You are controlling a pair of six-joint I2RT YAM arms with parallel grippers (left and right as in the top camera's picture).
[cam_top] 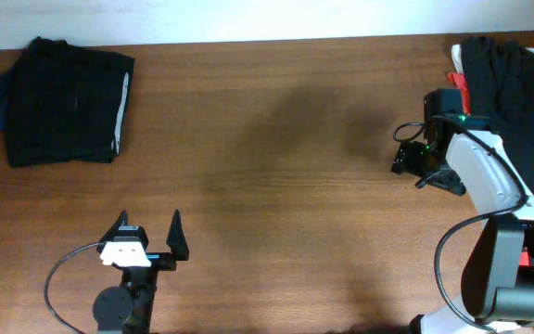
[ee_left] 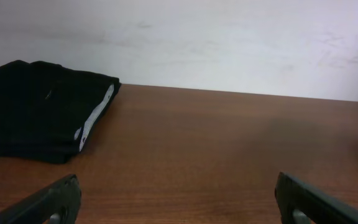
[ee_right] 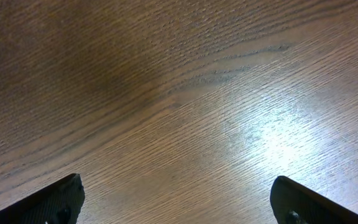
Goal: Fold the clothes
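A folded black garment with a white stripe (cam_top: 63,100) lies at the table's far left corner; it also shows in the left wrist view (ee_left: 39,115). A pile of dark unfolded clothes (cam_top: 517,102) hangs at the right edge of the table. My left gripper (cam_top: 148,232) is open and empty near the front edge; its fingers frame bare wood in the left wrist view (ee_left: 178,199). My right gripper (cam_top: 406,153) is open and empty above bare wood, just left of the pile; it shows in the right wrist view (ee_right: 178,202).
The brown wooden table (cam_top: 276,186) spans the view. A red object (cam_top: 458,85) peeks out beside the dark pile at the right. A white wall (ee_left: 229,43) stands behind the table's far edge.
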